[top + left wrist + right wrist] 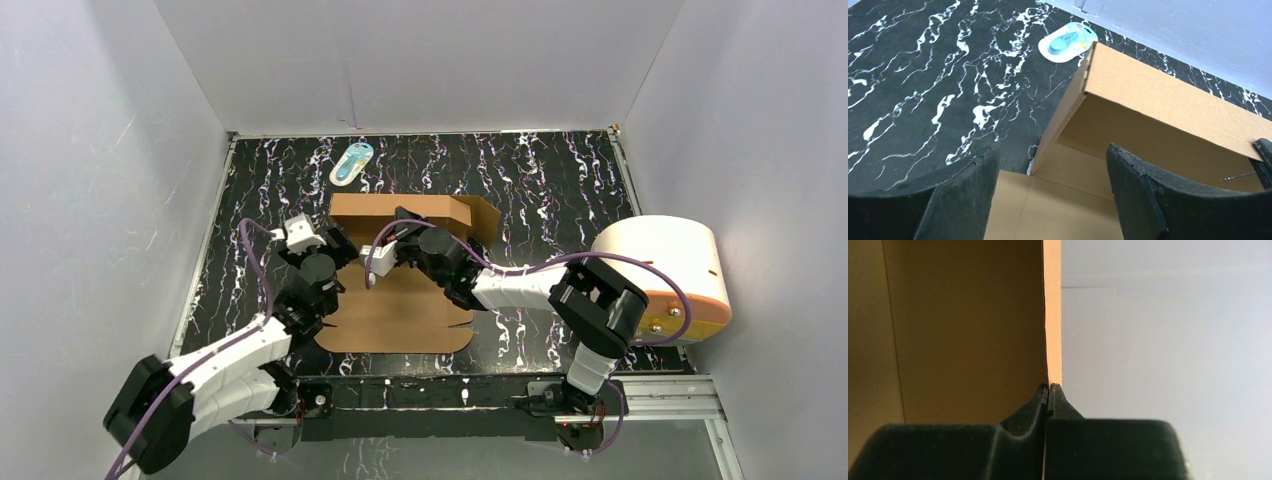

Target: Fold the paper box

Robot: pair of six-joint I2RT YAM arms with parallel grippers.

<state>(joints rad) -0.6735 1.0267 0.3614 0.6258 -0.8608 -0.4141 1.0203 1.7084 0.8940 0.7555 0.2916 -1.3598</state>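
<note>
Item: the paper box (400,315), plain brown corrugated cardboard; lies at the centre of the table (560,190), between the two arms; near part flat on the table, rear wall and a right-hand flap standing upright.

Top view only: whole outline of the sheet; cream cylinder with orange base (665,275) at the right edge of the table, well apart from the box; white-and-blue oval item (351,162) near the far edge, beyond the box's rear left corner; left gripper (335,245) at the box's left side, right gripper (402,215) at the rear wall, its hold masked by the arm.

Left wrist view only: left gripper (1050,155), jaws wide apart, nothing between them; flat floor of the box (1158,100) beneath, upright left corner of the rear wall ahead; oval item (1068,41) on the table past that corner, not touching the cardboard.

Right wrist view only: right gripper (1049,387), jaws together, clamped on the thin edge of a cardboard panel (963,330) seen edge-on; the panel's face to the left, pale enclosure wall to the right.
</note>
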